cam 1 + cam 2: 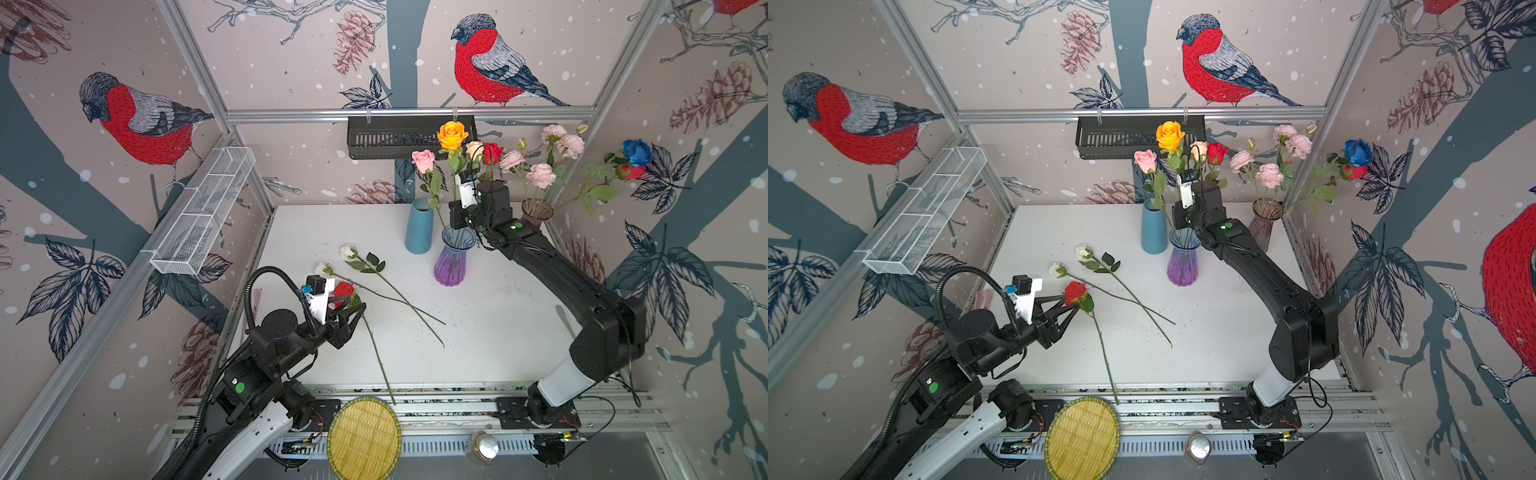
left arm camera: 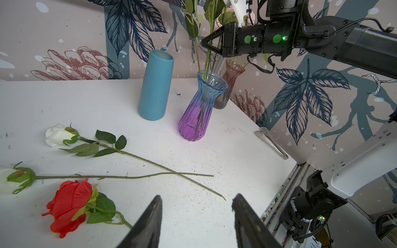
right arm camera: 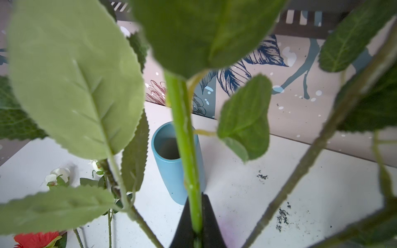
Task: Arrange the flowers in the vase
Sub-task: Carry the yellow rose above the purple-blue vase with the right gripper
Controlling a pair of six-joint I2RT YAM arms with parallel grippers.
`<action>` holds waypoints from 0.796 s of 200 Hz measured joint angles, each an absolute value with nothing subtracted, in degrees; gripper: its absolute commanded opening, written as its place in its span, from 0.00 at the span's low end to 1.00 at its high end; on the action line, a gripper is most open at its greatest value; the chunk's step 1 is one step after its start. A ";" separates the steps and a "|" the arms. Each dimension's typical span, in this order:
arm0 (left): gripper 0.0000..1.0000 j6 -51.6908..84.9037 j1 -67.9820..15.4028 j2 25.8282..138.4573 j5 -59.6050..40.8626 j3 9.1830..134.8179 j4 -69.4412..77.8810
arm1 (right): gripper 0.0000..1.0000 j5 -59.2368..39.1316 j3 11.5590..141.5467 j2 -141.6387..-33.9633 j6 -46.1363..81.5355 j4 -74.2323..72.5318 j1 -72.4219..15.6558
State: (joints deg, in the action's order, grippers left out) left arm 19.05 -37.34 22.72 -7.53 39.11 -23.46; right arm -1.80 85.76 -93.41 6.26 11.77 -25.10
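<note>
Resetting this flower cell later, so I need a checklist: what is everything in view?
Vases: three; purple-blue vase mid-table, empty blue vase beside it, brownish vase back right.
Standing roses: four; pink, orange, peach, red; above the purple-blue vase.
Peonies: several, pink; brownish vase, with a blue rose and red bloom.
Lying roses: three; two white, one red; table's left half.
Tongs: one, metal; right table edge.
Woven tray: one, yellow; front rail.
Wall baskets: two; black at back, white mesh at left.
Left gripper: open, beside the lying red rose.
Right gripper: shut on a green stem above the purple-blue vase.
</note>
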 measured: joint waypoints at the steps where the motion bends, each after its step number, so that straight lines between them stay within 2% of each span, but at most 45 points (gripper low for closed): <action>1: 0.54 19.05 -37.34 22.70 -7.53 39.11 -23.46 | 0.12 -1.89 85.76 -93.47 6.31 11.77 -25.06; 49: 0.54 19.05 -37.34 22.59 -7.51 39.07 -23.42 | 0.36 -3.66 85.76 -94.19 7.84 11.92 -24.18; 159: 0.53 19.05 -37.28 22.04 -7.53 39.00 -23.40 | 0.38 -5.39 84.53 -87.74 10.76 11.92 -23.22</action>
State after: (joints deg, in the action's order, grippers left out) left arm 19.05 -37.28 22.04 -7.53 39.00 -23.40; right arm -5.39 84.53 -87.74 10.76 11.92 -23.22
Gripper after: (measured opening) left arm 0.535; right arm 0.387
